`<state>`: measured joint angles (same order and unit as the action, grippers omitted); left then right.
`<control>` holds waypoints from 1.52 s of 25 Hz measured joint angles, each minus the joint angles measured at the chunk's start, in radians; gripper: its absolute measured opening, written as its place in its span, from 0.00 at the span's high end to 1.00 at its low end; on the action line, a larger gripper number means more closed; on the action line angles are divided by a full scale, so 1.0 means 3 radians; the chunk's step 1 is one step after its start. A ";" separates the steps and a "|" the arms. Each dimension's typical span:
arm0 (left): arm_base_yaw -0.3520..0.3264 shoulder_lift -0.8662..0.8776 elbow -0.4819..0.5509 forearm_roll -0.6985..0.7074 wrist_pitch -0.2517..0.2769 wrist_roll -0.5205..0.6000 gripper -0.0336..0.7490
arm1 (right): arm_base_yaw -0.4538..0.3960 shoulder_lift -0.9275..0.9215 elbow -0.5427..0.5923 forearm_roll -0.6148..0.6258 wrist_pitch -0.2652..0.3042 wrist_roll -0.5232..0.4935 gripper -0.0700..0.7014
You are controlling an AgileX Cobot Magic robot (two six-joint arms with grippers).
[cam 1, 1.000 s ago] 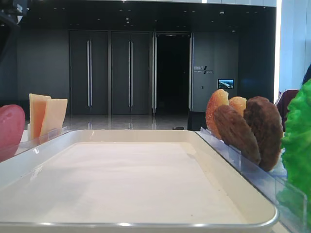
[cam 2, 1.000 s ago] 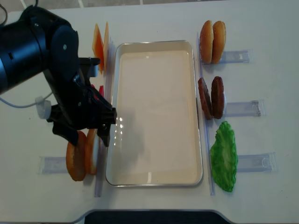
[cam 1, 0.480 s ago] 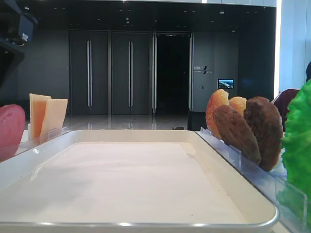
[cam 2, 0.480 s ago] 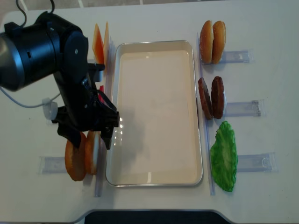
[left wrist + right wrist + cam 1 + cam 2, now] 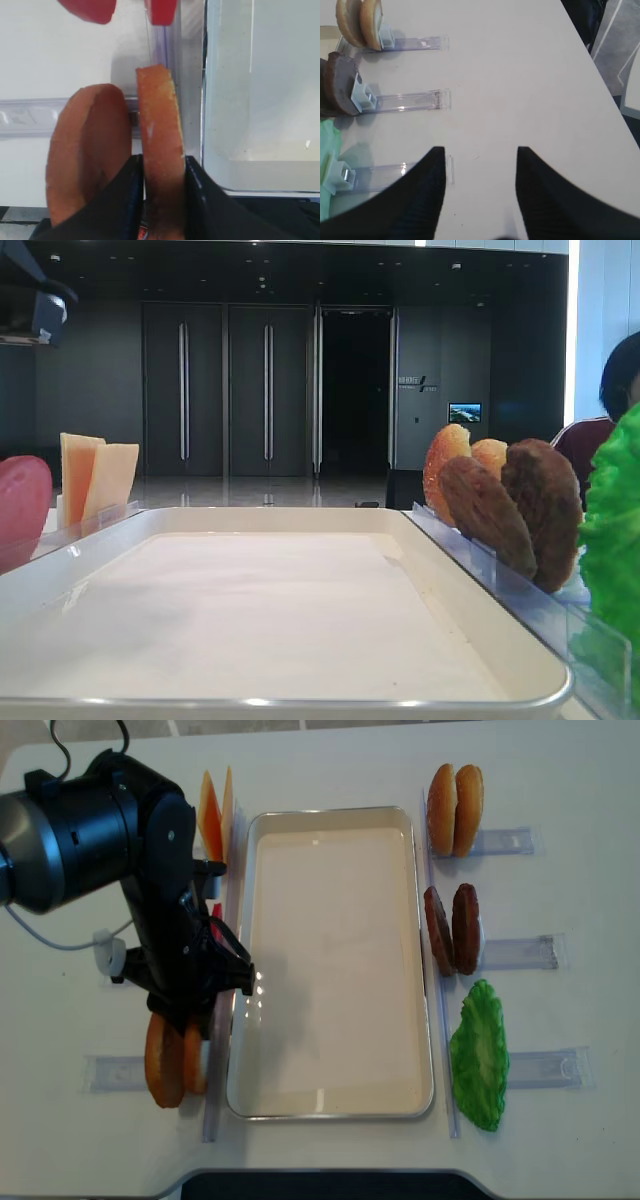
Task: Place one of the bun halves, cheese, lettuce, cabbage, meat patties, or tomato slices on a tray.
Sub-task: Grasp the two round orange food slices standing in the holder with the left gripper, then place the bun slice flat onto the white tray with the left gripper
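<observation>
The left tool [image 5: 164, 200] grips the bun half [image 5: 159, 150] nearest the tray [image 5: 220, 170] by its flat faces; it looks light and soft.

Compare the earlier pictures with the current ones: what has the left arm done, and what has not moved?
The left gripper came down over the pair of bun halves beside the tray and shut on the inner bun half, the one nearer the tray; the outer bun half stands free. The cheese, meat patties and lettuce stayed put, and the tray holds no food yet.
</observation>
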<state>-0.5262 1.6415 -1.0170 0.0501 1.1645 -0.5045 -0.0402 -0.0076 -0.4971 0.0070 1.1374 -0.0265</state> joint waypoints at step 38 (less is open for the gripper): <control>0.0476 -0.1264 0.1306 -0.3677 -0.1444 0.3993 0.77 | 0.0000 0.0000 0.0000 0.0000 0.0000 0.0000 0.46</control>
<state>-0.3834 1.2622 -0.6251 -1.0531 0.7313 0.6933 -0.0402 -0.0076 -0.4971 0.0070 1.1374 -0.0265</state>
